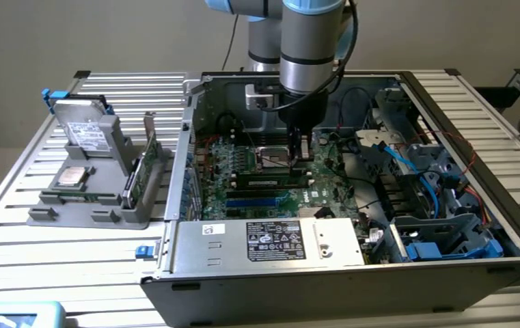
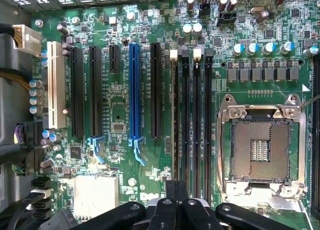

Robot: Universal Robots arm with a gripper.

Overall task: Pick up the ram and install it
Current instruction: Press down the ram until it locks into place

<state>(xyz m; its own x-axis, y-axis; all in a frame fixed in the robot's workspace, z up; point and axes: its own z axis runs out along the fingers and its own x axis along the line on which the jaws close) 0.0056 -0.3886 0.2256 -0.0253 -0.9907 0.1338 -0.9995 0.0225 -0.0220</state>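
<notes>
Claw (image 1: 298,152) was down inside the open PC case (image 1: 351,273), hanging over the motherboard (image 1: 260,179) near the CPU socket (image 1: 272,156). Fingers were shut together. From the exterior view I couldn't tell whether anything was pinched between them.

In the wrist view the claw (image 2: 176,202) sat directly above the bank of memory slots (image 2: 196,120), next to the empty CPU socket (image 2: 260,149). A thin edge-on strip stood in the slot nearest the expansion slots, in line with the claw, running up to a pale latch. That looked like the ram (image 2: 175,125), seated in or resting on that slot, but seen edge-on I couldn't confirm whether it was fully home. The other black memory slots beside it looked unfilled.

A blue expansion slot (image 2: 134,92) and a white one (image 2: 56,92) sat further across the board, apart from the claw.

Outside the case, at the exterior view's left, a grey holder (image 1: 96,198) stood on the slatted counter (image 1: 22,232). It carried a hard drive (image 1: 87,130) upright and a green card (image 1: 150,160) on edge. Power supply (image 1: 264,242) with its label lay along the near side of the case.
</notes>
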